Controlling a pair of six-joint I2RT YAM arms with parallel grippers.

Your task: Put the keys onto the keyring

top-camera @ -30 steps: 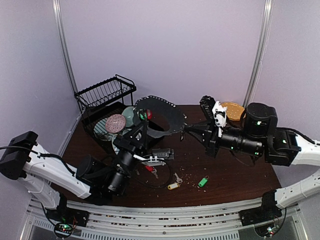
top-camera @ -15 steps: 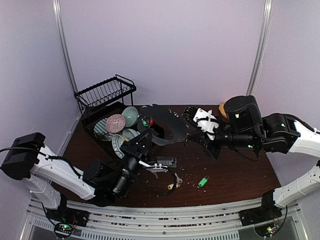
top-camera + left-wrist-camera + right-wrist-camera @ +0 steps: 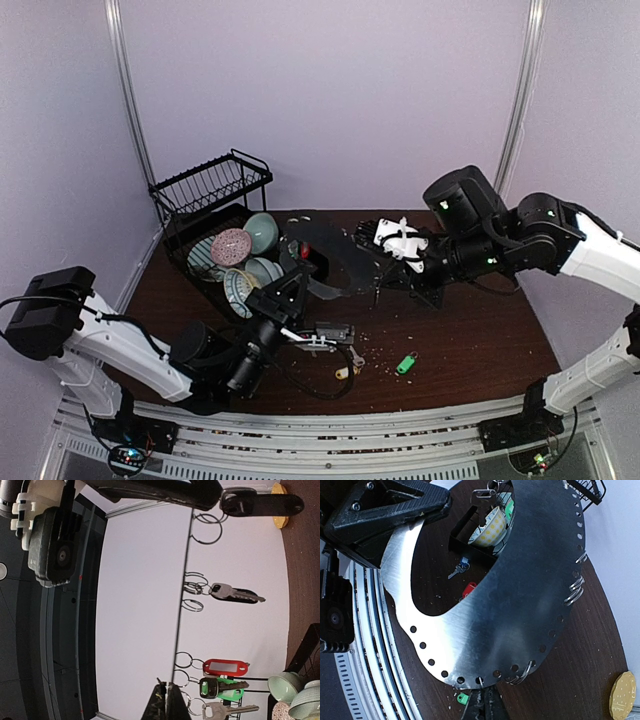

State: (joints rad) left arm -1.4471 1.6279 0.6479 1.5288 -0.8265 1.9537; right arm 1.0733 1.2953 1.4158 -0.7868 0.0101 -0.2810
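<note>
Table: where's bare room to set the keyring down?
Bare: front right of the table, from the green key to the right edge. Crowded: rack and bowls back left, yellow key front centre.

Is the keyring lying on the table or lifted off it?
Lifted: the left hand pinches the keyring and the right hand a key's small ring at its rim; keys dangle from it.

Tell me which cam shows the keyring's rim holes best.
Right wrist: the keyring is face-on and fills the frame, with the rim holes countable. Left wrist sees it edge-on, a thin line with keys hanging off. Top external shows only a small dark shape.
</note>
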